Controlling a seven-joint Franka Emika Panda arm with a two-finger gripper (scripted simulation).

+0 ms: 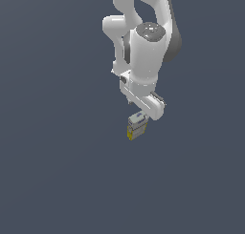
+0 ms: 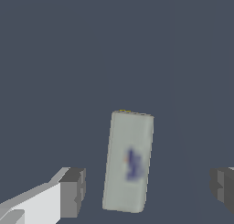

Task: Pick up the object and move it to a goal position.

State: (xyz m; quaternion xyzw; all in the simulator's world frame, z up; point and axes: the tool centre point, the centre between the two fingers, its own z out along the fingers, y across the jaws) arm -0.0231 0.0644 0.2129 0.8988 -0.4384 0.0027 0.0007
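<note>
The object (image 2: 128, 161) is a small white-grey box with a blue mark on top and a thin yellow edge at its far end. In the exterior view the object (image 1: 136, 126) lies on the dark floor just below the arm's hand, its yellow end toward the camera. My gripper (image 2: 146, 191) is open, with one dark fingertip (image 2: 73, 191) on each side of the box and clear gaps between pads and box. In the exterior view the gripper (image 1: 143, 114) hangs right over the box, its fingers mostly hidden by the hand.
A plain dark blue-grey floor (image 1: 57, 171) surrounds the box on every side. The white arm (image 1: 143, 51) rises toward the top of the exterior view.
</note>
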